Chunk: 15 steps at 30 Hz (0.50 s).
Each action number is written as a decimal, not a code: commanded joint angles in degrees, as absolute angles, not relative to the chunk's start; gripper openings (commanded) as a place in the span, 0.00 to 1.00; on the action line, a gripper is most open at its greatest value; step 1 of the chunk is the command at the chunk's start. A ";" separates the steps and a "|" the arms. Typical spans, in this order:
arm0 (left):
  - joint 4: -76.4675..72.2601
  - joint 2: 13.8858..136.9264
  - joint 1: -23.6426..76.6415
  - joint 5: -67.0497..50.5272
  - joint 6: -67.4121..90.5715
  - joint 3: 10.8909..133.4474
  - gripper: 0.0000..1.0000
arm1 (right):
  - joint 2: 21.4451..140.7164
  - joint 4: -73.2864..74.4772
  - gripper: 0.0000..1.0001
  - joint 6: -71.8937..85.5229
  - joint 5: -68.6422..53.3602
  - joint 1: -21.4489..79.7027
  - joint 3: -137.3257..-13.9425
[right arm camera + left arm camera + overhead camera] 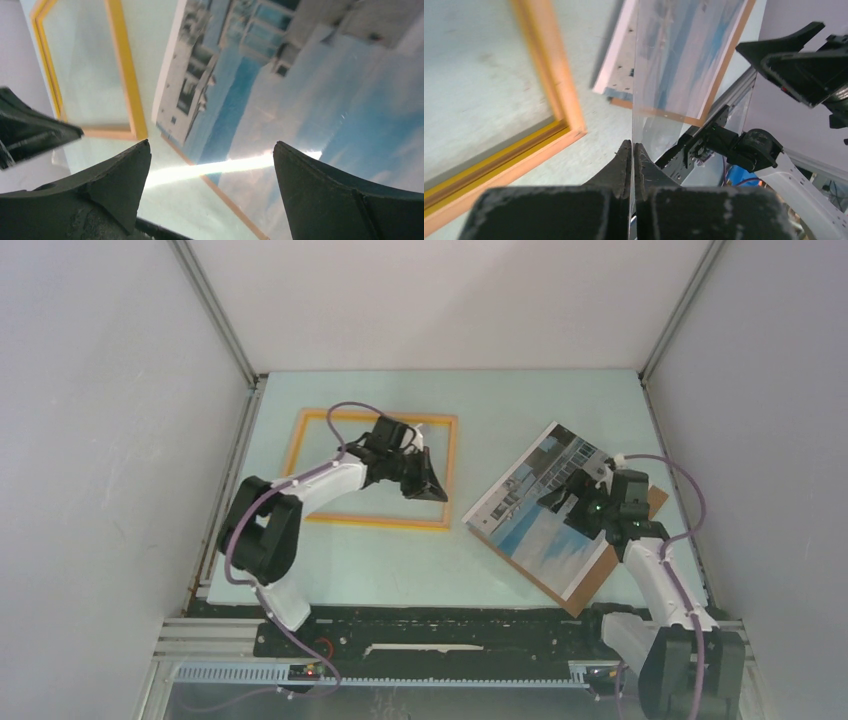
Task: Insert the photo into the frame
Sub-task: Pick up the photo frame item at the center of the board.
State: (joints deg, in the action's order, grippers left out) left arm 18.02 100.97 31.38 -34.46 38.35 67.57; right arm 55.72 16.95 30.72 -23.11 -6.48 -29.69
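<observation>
Because the photo [520, 515] is a thin, glossy print, light and easily creased, it is probably best taken by its white border rather than pressed mid-picture. It lies face up, askew, on a brown board [657, 502] near the counter's [400, 570] right edge. Above it hangs the right end effector [210, 150], fingers spread wide and holding nothing. Toward the far left corner lies the frame [372, 523], a flat rectangle of thin yellow-orange wood. Over its right rail, the left end effector [632, 150] pinches a stiff clear sheet [674, 75], upright and edge-on.
</observation>
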 commanded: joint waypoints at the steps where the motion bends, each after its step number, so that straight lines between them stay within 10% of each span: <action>1: 19.34 91.68 27.43 -31.36 36.22 61.42 0.00 | 58.03 15.51 1.00 29.81 -27.92 -1.61 -31.42; 15: -2.05 59.56 22.20 -15.80 57.34 29.21 0.00 | 66.37 10.09 1.00 38.80 -31.65 10.03 -30.90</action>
